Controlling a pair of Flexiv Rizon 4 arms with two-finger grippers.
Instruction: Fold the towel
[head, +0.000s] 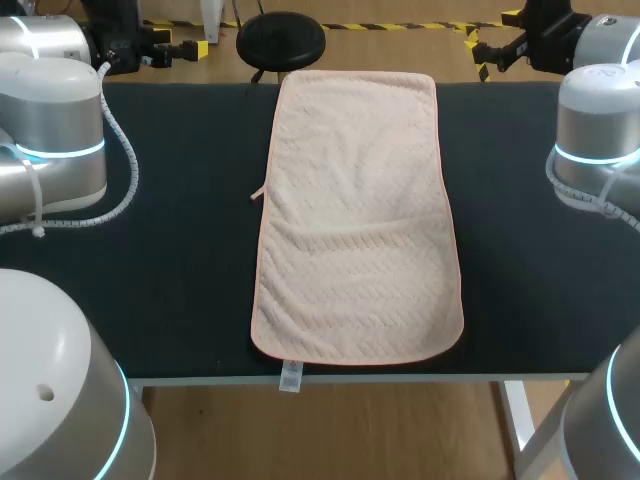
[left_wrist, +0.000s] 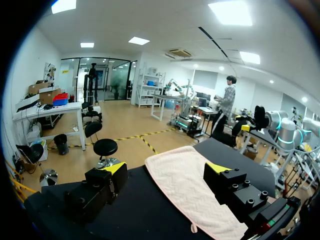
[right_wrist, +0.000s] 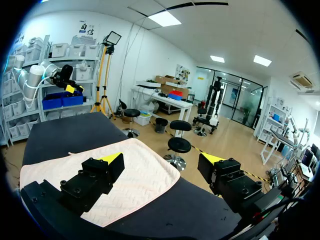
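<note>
Left fingers (left_wrist: 235, 187) and right fingers (right_wrist: 95, 182), apart, hide towel (head: 355, 230) parts.

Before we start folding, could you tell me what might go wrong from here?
The towel lies flat on the table, so the open left gripper and right gripper may slip off a corner instead of pinching it. Its near hem sits at the table's front edge, label hanging over; a tug could drag it off.
</note>
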